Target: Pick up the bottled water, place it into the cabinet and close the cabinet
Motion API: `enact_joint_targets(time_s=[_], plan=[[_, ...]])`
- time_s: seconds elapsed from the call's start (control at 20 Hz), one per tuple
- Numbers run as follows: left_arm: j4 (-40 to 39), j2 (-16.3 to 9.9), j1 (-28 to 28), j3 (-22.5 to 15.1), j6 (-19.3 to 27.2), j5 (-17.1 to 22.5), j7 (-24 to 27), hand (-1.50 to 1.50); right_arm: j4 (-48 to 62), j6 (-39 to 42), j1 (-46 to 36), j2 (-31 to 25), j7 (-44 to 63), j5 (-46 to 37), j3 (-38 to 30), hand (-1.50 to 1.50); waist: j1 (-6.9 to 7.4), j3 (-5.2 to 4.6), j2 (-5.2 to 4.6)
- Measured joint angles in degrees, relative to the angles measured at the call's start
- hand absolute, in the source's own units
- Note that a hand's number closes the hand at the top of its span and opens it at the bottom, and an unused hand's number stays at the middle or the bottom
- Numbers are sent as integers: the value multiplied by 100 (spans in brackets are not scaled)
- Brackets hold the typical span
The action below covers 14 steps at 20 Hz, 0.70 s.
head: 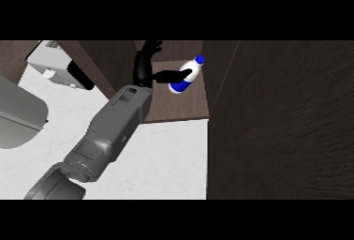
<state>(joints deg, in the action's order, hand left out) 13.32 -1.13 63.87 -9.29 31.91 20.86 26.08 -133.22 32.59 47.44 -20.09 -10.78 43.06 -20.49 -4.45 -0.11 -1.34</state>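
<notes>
The bottled water (190, 75), white with a blue cap and a blue base, lies tilted on the brown shelf (180, 108) inside the cabinet, cap toward the back right. My left hand (143, 65) reaches into the cabinet just left of the bottle. Its fingers stretch straight toward the back, and its thumb (168, 76) points right and touches the bottle's middle. The hand is open, not curled round the bottle. My grey left forearm (114, 126) runs up from the lower left. My right hand does not show.
A wide dark wooden panel, the cabinet's door or side (283, 122), fills the right. A white appliance (59, 65) stands at the upper left and a grey rounded object (17, 117) at the left edge. The white marbled counter (166, 159) lies below the shelf.
</notes>
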Motion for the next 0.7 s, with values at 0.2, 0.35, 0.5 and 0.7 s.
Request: enact_joint_targets(time_s=[0.2, 0.35, 0.5, 0.7], plan=[[-260, -5, 220, 83, -35, -25, 6, -150, 9, -15, -45, -6, 23, 25, 21, -150, -4, 0, -8], [-317, 48, 238, 123, -72, -34, 225, -150, 0, -50, -84, 17, 60, 35, 132, -150, -14, -2, -14], [-242, 37, 282, 254, -287, 46, 454, -150, 2, -37, -58, -5, 33, 57, 46, -150, 0, -3, 0], [-119, 83, 286, 344, -589, 122, 815, -150, 11, -169, -229, -76, 110, 78, 6, -150, 59, -2, 14]])
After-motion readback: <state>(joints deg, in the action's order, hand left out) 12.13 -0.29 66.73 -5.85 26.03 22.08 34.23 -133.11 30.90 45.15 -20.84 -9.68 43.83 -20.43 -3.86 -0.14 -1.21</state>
